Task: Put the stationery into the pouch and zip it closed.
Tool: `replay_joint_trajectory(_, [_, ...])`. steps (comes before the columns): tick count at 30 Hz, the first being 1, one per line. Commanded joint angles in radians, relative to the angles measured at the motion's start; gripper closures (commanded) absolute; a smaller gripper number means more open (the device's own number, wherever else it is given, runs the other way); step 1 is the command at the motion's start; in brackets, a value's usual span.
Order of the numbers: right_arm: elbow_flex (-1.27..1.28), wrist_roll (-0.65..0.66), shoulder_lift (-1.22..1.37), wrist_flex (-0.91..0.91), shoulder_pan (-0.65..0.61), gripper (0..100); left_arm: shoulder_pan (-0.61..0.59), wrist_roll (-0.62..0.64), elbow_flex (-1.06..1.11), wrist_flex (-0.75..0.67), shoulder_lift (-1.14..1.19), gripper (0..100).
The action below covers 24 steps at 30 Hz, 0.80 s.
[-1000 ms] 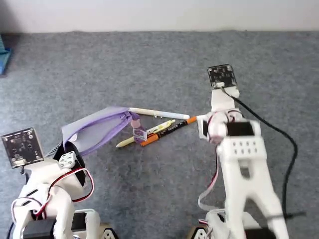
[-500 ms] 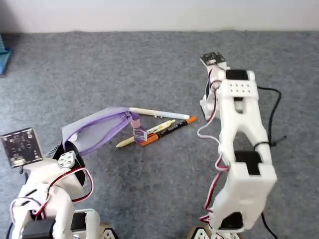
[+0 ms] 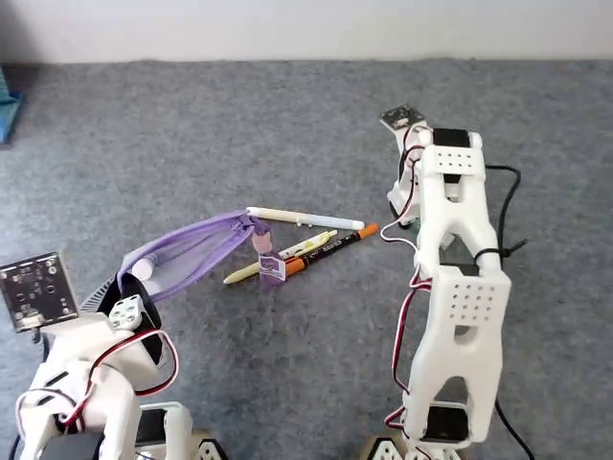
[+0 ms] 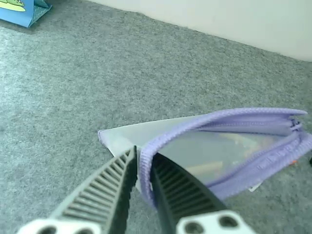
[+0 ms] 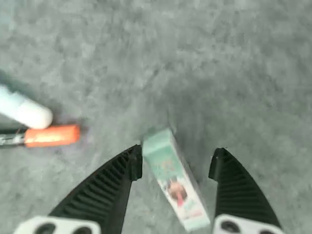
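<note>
A purple zip pouch (image 3: 187,251) lies open at the left, its mouth toward the pens. My left gripper (image 4: 141,163) is shut on the pouch's (image 4: 224,146) zipper rim near its left end. A white pen (image 3: 306,218), an orange-and-black pen (image 3: 326,247) and a yellow pen (image 3: 278,259) lie by the pouch mouth. My right gripper (image 5: 178,158) stands open astride a small green boxed eraser (image 5: 173,185) on the carpet, just beyond the orange pen cap (image 5: 51,135). The right arm (image 3: 445,192) hides the eraser from above.
Grey carpet covers the whole table. A purple zipper tag (image 3: 271,264) hangs at the pouch mouth among the pens. A blue object (image 4: 22,9) sits at the far left edge. Open carpet lies behind the pens and to the right.
The right arm has come down and stretched farther back, away from the orange pen's tip. The left arm barely moved, and the pouch and its tag shifted a little.
</note>
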Motion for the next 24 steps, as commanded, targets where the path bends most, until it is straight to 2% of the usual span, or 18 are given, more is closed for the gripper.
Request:
replay_joint_trajectory(1, [-0.095,0.011,0.051,-0.002,0.012,78.1,0.0,0.017,-0.054,0.003,0.005,99])
replay_joint_trajectory(3, [-0.115,0.012,0.07,0.015,0.013,83.1,0.0,0.017,-0.054,0.003,0.005,99])
replay_joint_trajectory(6, [-0.15,0.008,0.068,0.053,0.01,97.8,0.0,0.017,-0.054,0.003,0.005,99])
replay_joint_trajectory(7, [-0.176,0.006,0.068,0.079,0.01,99.7,0.0,0.017,-0.054,0.003,0.005,99])
replay_joint_trajectory(9, [-0.235,0.006,0.068,0.168,0.012,96.5,0.002,0.017,-0.054,0.003,0.005,99])
replay_joint_trajectory(13, [-0.382,-0.035,0.068,0.352,0.01,98.8,0.003,0.017,-0.054,0.003,0.005,99])
replay_joint_trajectory(16, [-0.454,-0.087,0.047,0.355,0.015,99.1,0.003,0.017,-0.054,0.003,0.005,99])
replay_joint_trajectory(20, [-0.381,-0.084,-0.071,0.355,0.012,99.1,0.003,0.017,-0.053,0.002,0.005,99])
replay_joint_trajectory(24, [-0.196,-0.097,-0.257,0.354,-0.019,99.1,0.003,0.017,-0.056,0.002,0.005,99])
